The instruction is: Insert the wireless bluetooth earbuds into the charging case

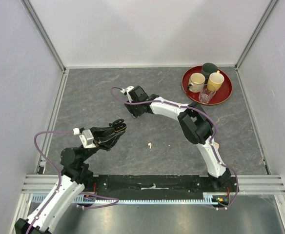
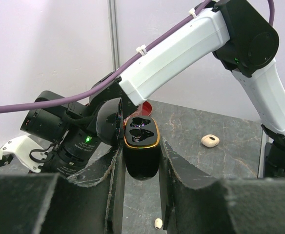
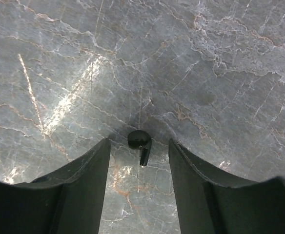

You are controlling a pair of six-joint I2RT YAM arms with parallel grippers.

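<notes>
My left gripper (image 2: 140, 147) is shut on a black charging case (image 2: 141, 161) with a gold rim, held off the table with its lid (image 2: 111, 122) open; in the top view this gripper (image 1: 118, 126) is left of centre. My right gripper (image 3: 139, 146) points down at the table with its jaws open. One black earbud (image 3: 138, 138) lies between the fingers, touching neither. The top view shows the right gripper (image 1: 134, 111) just beyond the left one. A cream-white earbud (image 1: 150, 145) lies on the table; it also shows below the case as a small white earbud (image 2: 157, 223).
A red tray (image 1: 184, 84) at the back right carries a cream mug (image 1: 197, 81), a yellow cup (image 1: 215, 80), a glass (image 1: 206, 94) and a dark cup (image 1: 209, 68). A small cream-white object (image 2: 210, 141) lies by the right arm's base. White walls close in the table.
</notes>
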